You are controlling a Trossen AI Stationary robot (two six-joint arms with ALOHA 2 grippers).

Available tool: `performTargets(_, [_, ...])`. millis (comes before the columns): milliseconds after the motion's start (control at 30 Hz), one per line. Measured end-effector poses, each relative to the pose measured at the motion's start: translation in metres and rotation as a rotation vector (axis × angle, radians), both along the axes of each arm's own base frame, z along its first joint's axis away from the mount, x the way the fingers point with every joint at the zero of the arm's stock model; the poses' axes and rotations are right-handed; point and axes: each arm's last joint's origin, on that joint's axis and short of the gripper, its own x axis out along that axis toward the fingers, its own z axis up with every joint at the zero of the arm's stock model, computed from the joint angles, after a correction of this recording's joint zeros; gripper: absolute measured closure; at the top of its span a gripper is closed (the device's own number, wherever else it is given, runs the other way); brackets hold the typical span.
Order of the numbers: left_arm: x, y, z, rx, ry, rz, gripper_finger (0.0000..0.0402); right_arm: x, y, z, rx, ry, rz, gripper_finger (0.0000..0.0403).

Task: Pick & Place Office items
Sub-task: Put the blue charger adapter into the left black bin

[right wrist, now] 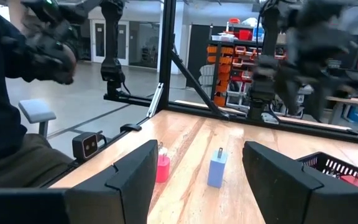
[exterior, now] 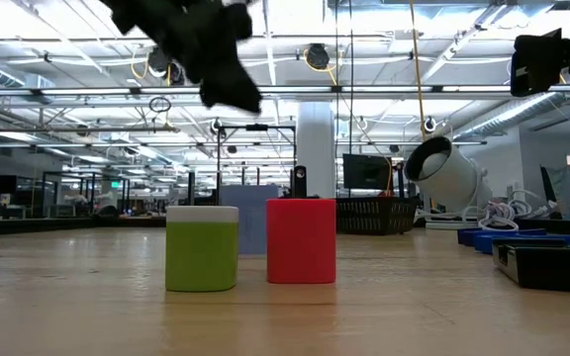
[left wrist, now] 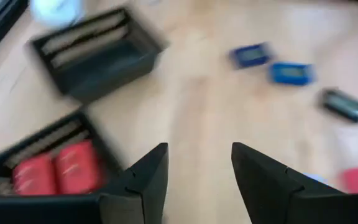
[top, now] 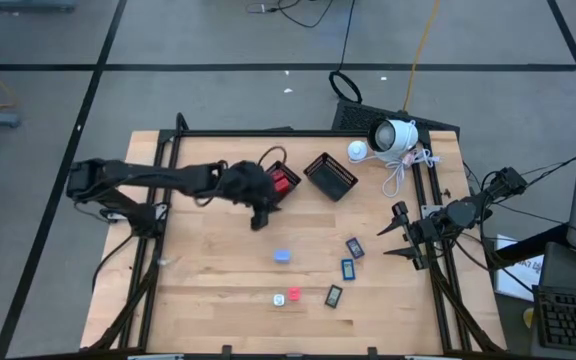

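Note:
My left gripper [top: 260, 221] [left wrist: 197, 149] hangs open and empty over the table, just on the near side of a black mesh basket [top: 282, 182] [left wrist: 48, 163] that holds two red blocks [left wrist: 58, 169]. A second mesh basket [top: 330, 176] [left wrist: 95, 53] stands to its right. Lying flat on the wood are a pale blue block [top: 282, 256] [right wrist: 217, 168], two blue-faced rectangles [top: 354, 247] [top: 347, 268], a dark rectangle [top: 333, 295], a red block [top: 294, 296] [exterior: 301, 240] and a small pale block [top: 279, 299] [exterior: 202, 247]. My right gripper [top: 394, 233] [right wrist: 197, 146] waits open at the table's right edge.
A white round camera [top: 392, 136] with a coiled white cable sits at the far right corner. Black frame rails [top: 423, 190] run along the table's sides. A person [right wrist: 17, 93] in dark clothing sits beyond the near edge. Bare wood [top: 208, 270] lies near left.

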Motion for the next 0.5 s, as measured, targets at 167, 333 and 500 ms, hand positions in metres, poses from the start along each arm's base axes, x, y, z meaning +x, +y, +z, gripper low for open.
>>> performTargets(167, [0.002,-0.051,0.011,-0.038,-0.095,-0.282,0.0222,0.0,0.0,0.0,0.001,-0.001,0.0,0.0179])
performTargets(333, [0.006,-0.092,0.001,-0.043,-0.105,-0.479,0.0222,0.0,0.0,0.0,0.001,-0.001,0.0,0.0179])
performTargets(500, [0.012,-0.102,-0.012,-0.04,-0.051,-0.242,0.0219,0.0,0.0,0.0,0.0,0.0,0.0,0.0179])
